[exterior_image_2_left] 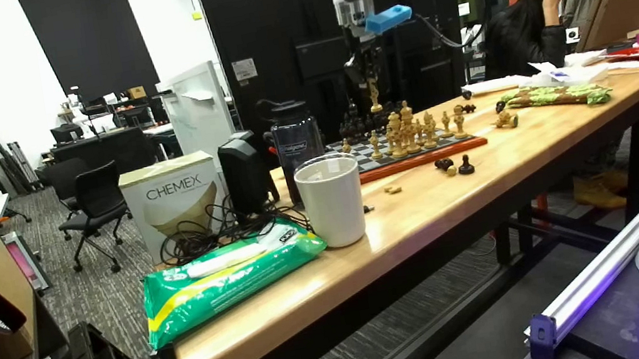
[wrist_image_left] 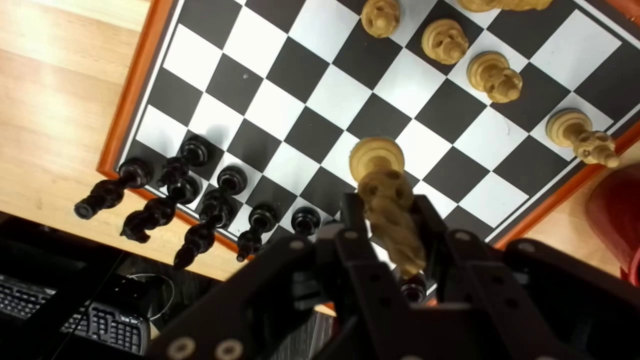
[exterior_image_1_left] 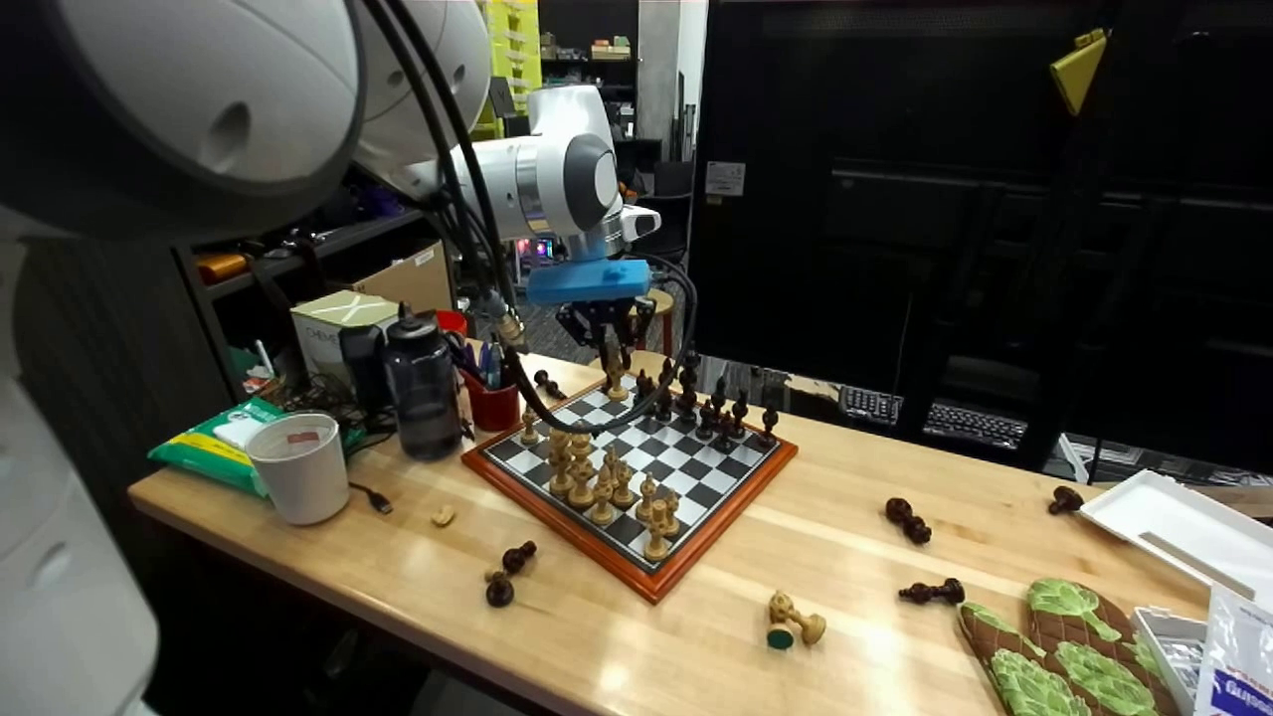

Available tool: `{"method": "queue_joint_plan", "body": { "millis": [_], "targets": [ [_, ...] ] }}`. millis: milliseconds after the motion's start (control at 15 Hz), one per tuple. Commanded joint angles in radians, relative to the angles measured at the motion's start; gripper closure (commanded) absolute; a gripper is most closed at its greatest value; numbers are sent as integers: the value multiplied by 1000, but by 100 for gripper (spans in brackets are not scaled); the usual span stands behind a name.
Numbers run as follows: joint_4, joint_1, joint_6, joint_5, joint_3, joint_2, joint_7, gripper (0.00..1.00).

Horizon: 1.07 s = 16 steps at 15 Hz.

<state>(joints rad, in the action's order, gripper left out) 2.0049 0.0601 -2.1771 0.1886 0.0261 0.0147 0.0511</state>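
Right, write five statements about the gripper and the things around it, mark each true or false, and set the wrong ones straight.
1. The gripper is closed on a light-coloured chess piece. True.
2. The white cup stands on the chessboard. False: the white cup stands on the table, beside the green packet.
3. Some dark chess pieces lie on the table, off the chessboard. True.
4. The dark water bottle lies on its side. False: the dark water bottle stands upright, near the red pen holder.
5. Other light-coloured pieces stand on the chessboard. True.
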Motion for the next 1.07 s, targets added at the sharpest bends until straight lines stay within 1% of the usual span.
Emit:
{"method": "queue_joint_plan", "body": {
  "millis": [0, 67, 133, 600, 800, 1000],
  "targets": [
    [-1, -6, 3, 0, 6, 0, 0, 73],
    [-1, -6, 3, 0, 6, 0, 0, 73],
    [-1, -6, 3, 0, 6, 0, 0, 93],
    [-22, -13, 109, -1, 4, -50, -13, 93],
    [2, -20, 136, -7, -2, -102, -32, 93],
    [50, -35, 137, -23, -11, -165, -59, 93]
  ]
}}
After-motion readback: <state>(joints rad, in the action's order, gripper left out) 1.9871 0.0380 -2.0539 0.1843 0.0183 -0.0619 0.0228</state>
